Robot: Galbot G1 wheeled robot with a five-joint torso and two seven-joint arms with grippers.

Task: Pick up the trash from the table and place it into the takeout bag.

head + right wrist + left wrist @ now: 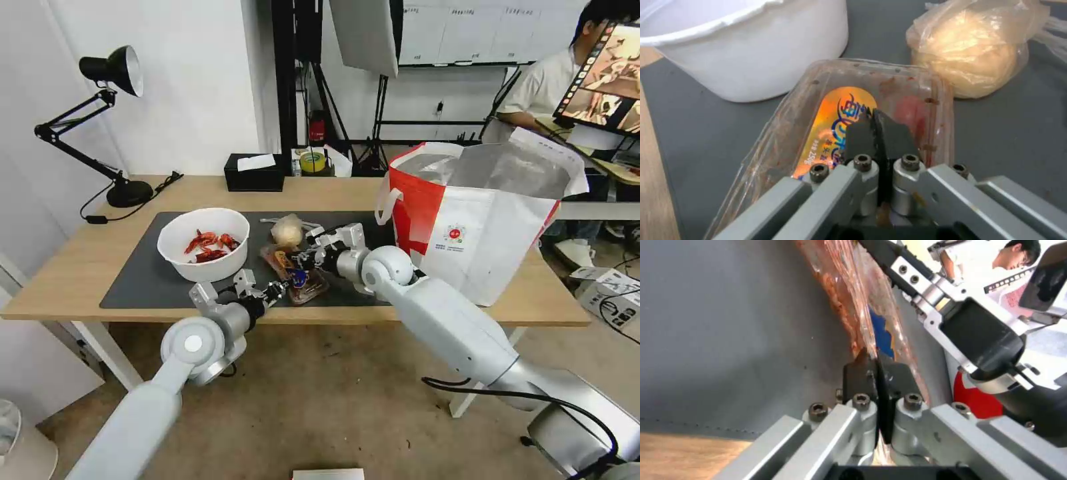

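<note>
I have the table [80, 267] and its dark mat [147, 280] under both arms, and the takeout bag [480, 227] stands open-mouthed just past my right gripper [308, 257], on that arm's outer side, near the table's front edge. Between the two grippers lies the clear plastic tray [297, 273], and the left one has it: in the right wrist view the right gripper's pads are pressed together over the middle of the tray, over the orange label, and my left gripper [275, 289] is pinched flat on one edge of the tray [862, 316], with film visibly caught between its pads. So I judge the step in hand is the left gripper's grasp of the tray while the right gripper moves over it — seized but not yet lifted, since it seems to rest on the mat. The next move calls for moving the right gripper away toward the takeout bag, while the tray stays on the mat. Room is tight on the far side of the left gripper: the white bowl [203, 243] of crayfish shells sits just beside the tray, and the knotted bag [288, 231] with its beige lump lies just beyond the tray's far end. Upward is open — toward the bag, the rim stands high, so the lift must clear it.
</note>
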